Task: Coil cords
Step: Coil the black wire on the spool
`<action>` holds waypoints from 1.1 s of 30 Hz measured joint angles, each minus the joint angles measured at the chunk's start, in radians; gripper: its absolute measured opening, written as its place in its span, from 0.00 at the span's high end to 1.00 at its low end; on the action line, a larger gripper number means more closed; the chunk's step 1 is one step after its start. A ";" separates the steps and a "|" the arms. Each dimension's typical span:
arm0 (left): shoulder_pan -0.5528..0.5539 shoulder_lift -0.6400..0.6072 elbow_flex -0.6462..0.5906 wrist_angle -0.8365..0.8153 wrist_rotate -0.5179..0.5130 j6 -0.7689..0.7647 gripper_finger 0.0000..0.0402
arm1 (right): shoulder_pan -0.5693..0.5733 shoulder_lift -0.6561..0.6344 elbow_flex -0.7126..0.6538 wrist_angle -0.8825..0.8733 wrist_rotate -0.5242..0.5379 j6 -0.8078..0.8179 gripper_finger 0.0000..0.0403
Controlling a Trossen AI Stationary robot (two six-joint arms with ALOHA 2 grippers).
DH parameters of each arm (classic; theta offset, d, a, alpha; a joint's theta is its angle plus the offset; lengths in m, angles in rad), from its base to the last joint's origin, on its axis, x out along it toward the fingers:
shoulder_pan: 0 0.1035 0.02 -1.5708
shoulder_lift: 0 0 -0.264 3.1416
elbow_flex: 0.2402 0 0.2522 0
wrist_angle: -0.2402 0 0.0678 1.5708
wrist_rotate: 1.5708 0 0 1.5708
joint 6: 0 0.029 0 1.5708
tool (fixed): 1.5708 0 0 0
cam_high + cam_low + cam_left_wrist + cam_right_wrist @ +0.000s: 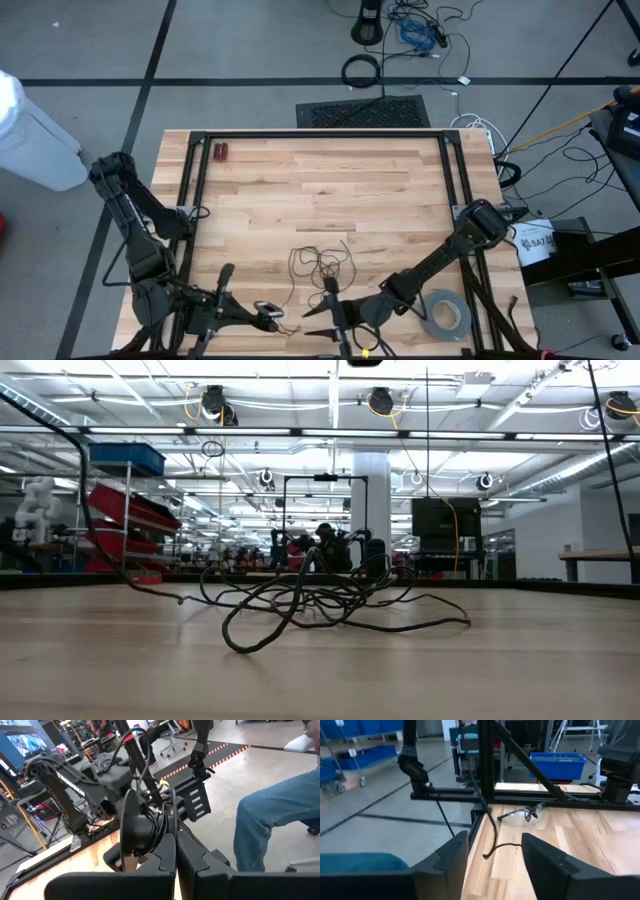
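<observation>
The bench [330,190] is pale wooden butcher-block in long planks, framed by a black metal rail. Near its front right corner lies a grey tape roll [445,318], a flat ring. The cords [322,263], one thin wiry black strand, sprawl in loose loops near the middle of the front edge; the low view shows the loops [320,595] standing up off the wood in a springy tangle. The right gripper [322,324] sits at the front edge just beside the tangle, its fingers [547,862] spread wide and holding nothing, a cord end lying between them on the wood. The left gripper [272,319], at the front edge left of the tangle, has its jaws pressed together. Only the right wrist view shows clear safety glasses [522,814] by the rail.
</observation>
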 joint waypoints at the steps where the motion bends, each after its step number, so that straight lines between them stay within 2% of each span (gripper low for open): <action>1: 0.000 0.000 0.000 0.000 0.000 0.000 1.00 | -0.003 0.011 0.000 0.019 -0.001 0.005 0.56; 5: 0.000 0.000 0.000 0.000 0.000 0.000 1.00 | -0.017 0.048 0.014 0.058 -0.029 0.030 0.56; 13: 0.000 0.000 0.000 0.001 0.000 0.000 1.00 | -0.024 0.120 0.088 0.056 -0.027 0.007 0.63; 17: -0.001 0.000 0.000 0.001 0.001 -0.001 1.00 | -0.024 0.118 0.089 0.024 -0.028 -0.010 0.74; 23: -0.001 0.000 0.000 0.002 0.033 -0.001 1.00 | -0.023 0.076 0.089 -0.049 -0.023 -0.025 0.98; 33: 0.000 0.013 0.000 0.109 0.183 0.085 1.00 | -0.084 0.071 0.089 -0.052 -0.001 -0.031 1.00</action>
